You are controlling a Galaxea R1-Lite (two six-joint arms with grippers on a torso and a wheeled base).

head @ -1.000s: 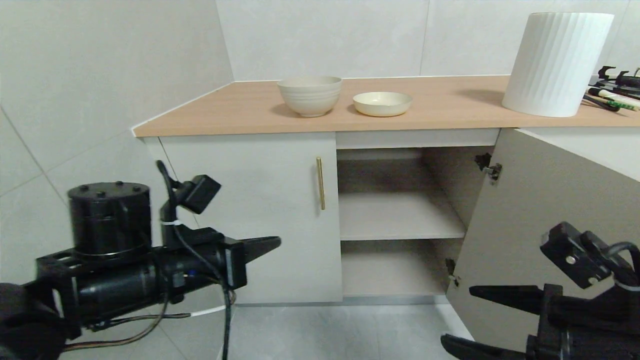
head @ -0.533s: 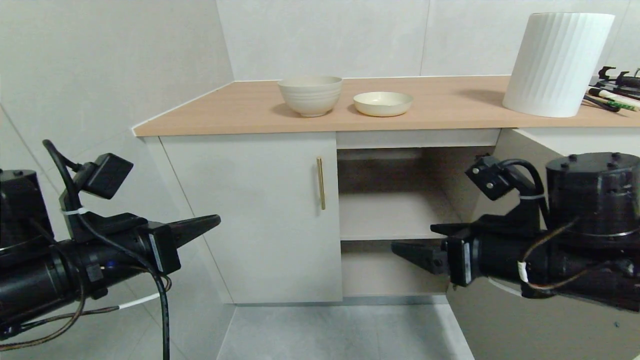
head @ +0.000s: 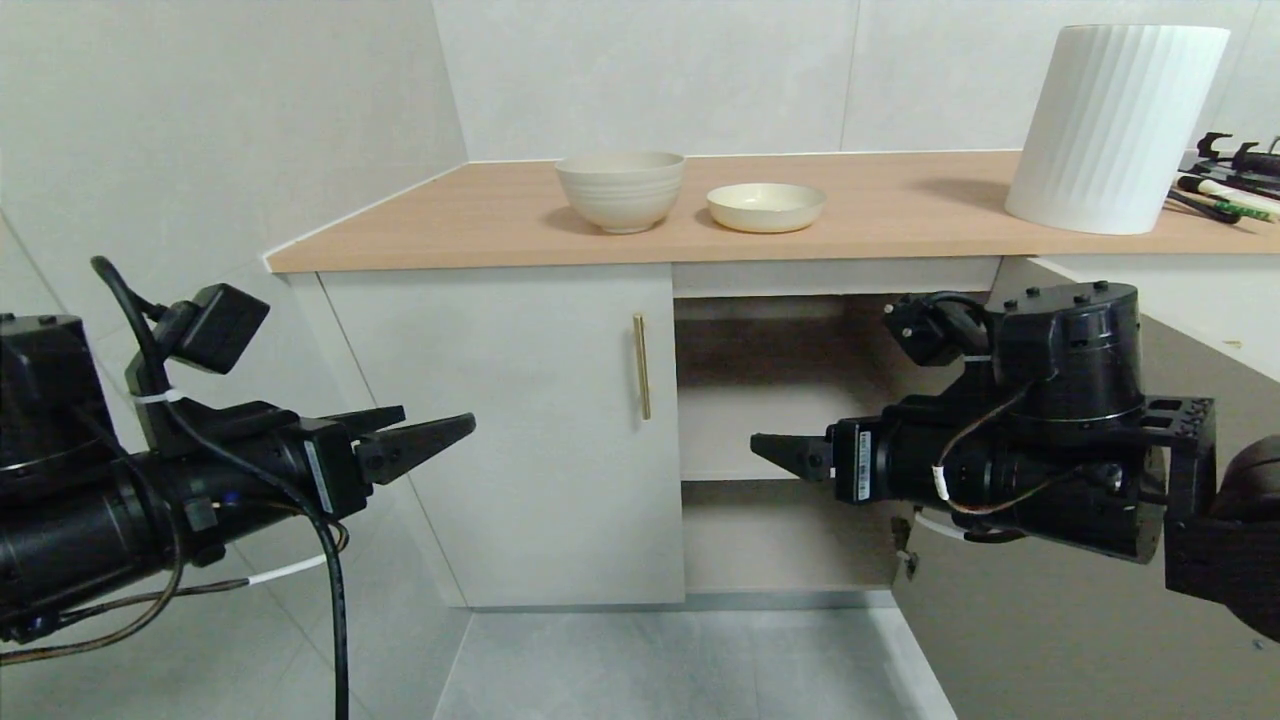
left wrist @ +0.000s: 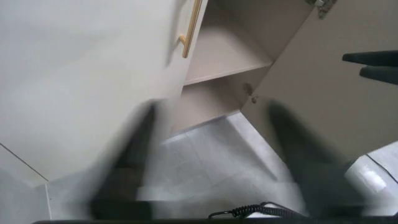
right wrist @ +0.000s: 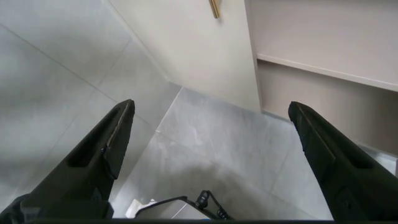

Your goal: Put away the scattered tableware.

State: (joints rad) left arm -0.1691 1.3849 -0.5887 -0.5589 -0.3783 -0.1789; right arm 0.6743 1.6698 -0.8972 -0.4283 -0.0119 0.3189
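A cream ribbed bowl (head: 620, 190) and a shallow cream dish (head: 766, 207) stand side by side on the wooden countertop (head: 480, 225). Both grippers hang well below them, in front of the cabinet. My left gripper (head: 438, 422) (left wrist: 211, 155) is open and empty, level with the closed left door (head: 500, 430). My right gripper (head: 778, 452) (right wrist: 217, 149) is open and empty, in front of the open compartment and its shelf (head: 790, 430). It also shows far off as the other arm's gripper (left wrist: 373, 65) in the left wrist view.
A tall white ribbed cylinder (head: 1115, 125) stands on the counter at the right, with dark utensils (head: 1225, 195) beyond it. The right cabinet door (head: 1050, 650) is swung open toward me. A gold handle (head: 641, 366) runs down the closed door. Grey floor (head: 680, 670) lies below.
My right arm rose from low right and swung left in front of the open compartment. My left arm drew back to the left and its fingers opened.
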